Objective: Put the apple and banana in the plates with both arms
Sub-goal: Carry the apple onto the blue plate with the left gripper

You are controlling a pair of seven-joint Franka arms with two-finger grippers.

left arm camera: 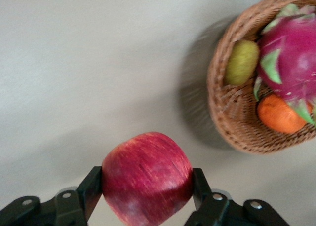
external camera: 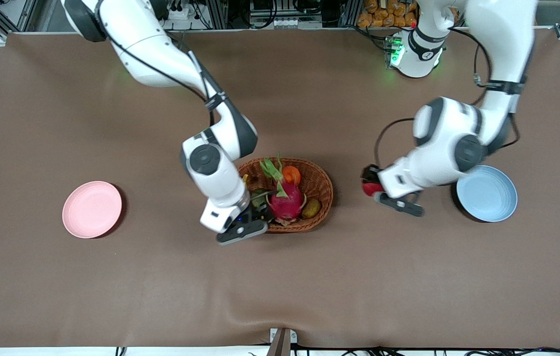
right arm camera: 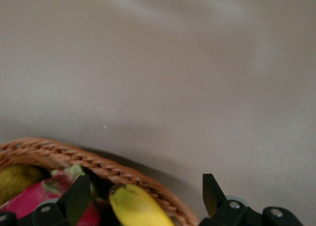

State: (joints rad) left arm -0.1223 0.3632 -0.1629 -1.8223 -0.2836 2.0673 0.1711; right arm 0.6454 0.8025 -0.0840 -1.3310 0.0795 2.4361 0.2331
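The red apple (left arm camera: 147, 179) is held above the tabletop with my left gripper (left arm camera: 147, 187) shut on its sides. In the front view the apple (external camera: 371, 189) and left gripper (external camera: 369, 181) hang between the woven basket (external camera: 322, 198) and the light blue plate (external camera: 488, 194). My right gripper (right arm camera: 144, 194) is open and straddles the basket rim (right arm camera: 94, 162). The banana's yellow tip (right arm camera: 136, 207) lies between its spread fingers. In the front view the right gripper (external camera: 259, 216) is at the basket's edge nearest the pink plate (external camera: 92, 208), and the arm hides the banana.
The basket also holds a pink dragon fruit (external camera: 285, 202), a small orange fruit (external camera: 291, 175) and a greenish-yellow fruit (external camera: 311, 208). The two plates lie on the brown table cover on either side of the basket, the pink one toward the right arm's end.
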